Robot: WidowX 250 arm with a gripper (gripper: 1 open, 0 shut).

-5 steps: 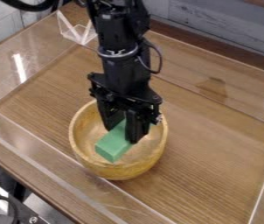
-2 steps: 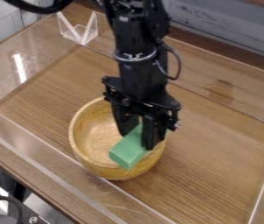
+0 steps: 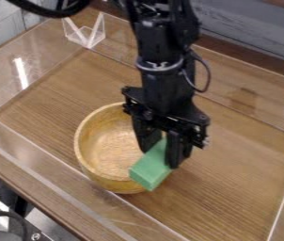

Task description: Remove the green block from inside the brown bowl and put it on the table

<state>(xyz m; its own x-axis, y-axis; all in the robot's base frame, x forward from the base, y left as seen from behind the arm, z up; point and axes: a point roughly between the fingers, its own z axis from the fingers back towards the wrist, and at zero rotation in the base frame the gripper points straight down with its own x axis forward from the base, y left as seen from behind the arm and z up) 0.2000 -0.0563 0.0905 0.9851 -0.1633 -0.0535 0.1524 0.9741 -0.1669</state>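
One gripper, pointing down, is clenched on the green block, which hangs tilted over the near right rim of the brown bowl on the counter.

Behind the work we see 1 small clear triangular stand and a grey wall.

The block hangs in the hand, tilted above the bowl's right rim, on the table.
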